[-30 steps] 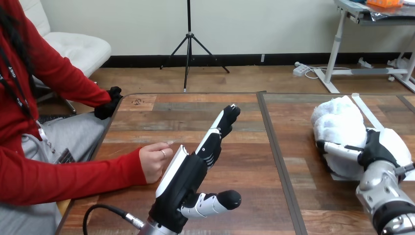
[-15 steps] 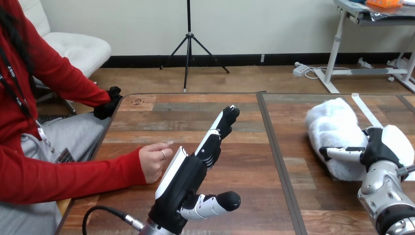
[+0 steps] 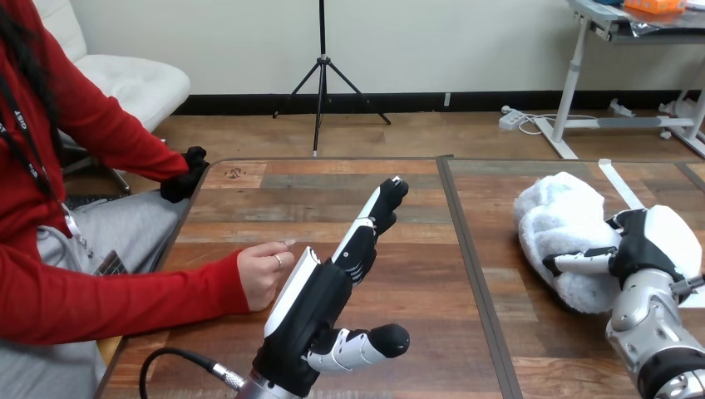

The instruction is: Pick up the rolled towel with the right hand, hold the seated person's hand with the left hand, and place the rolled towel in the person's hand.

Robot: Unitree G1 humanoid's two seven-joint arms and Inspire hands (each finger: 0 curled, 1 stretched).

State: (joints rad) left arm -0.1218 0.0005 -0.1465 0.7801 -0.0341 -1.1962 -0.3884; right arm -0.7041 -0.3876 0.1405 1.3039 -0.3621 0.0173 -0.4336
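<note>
Wooden table, right hand gripping rolled towel

The towel, a white fluffy roll, lies at the right half of the table with its length running toward the far edge, while the person's hand, loosely curled, rests on the table's left half near its left edge.

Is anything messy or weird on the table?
Nothing stands out. The rolled towel is in one piece at the right side of the table, with the right hand curled round it. The left hand is open beside the person's hand.
</note>
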